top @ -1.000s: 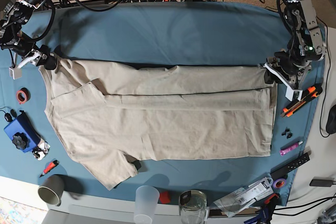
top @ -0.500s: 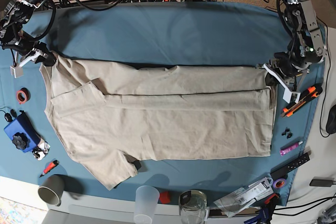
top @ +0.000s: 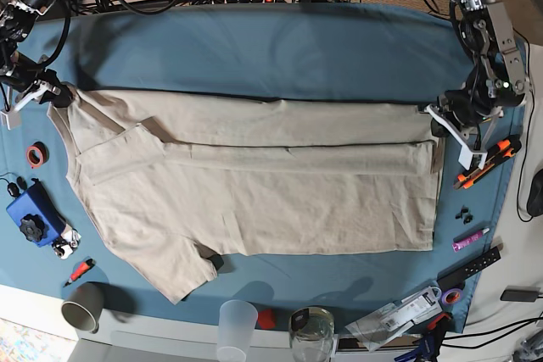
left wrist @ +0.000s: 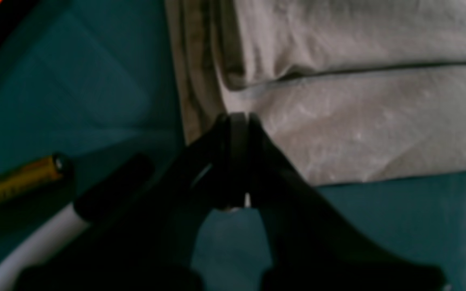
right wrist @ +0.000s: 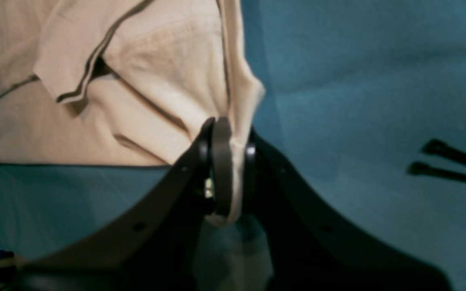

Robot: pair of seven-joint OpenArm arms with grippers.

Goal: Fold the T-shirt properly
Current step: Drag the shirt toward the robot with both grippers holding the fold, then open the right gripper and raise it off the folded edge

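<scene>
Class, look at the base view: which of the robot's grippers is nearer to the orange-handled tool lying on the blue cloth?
Left. The left gripper sits just beside the orange-handled tool; the right gripper grips the T-shirt across the table.

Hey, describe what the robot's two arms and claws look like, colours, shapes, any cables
Both arms are black metal linkages with black cables looping along them. The left claw has dark, curved, tapering fingers; in the base view its arm carries a white bracket and a small green light. The right claw looks alike: dark brownish-black curved fingers with small screw holes, grey pads at the tips, and a white part beside it in the base view.

Plain beige T-shirt (top: 254, 184) on teal-blue tablecloth (top: 254, 48).
</scene>
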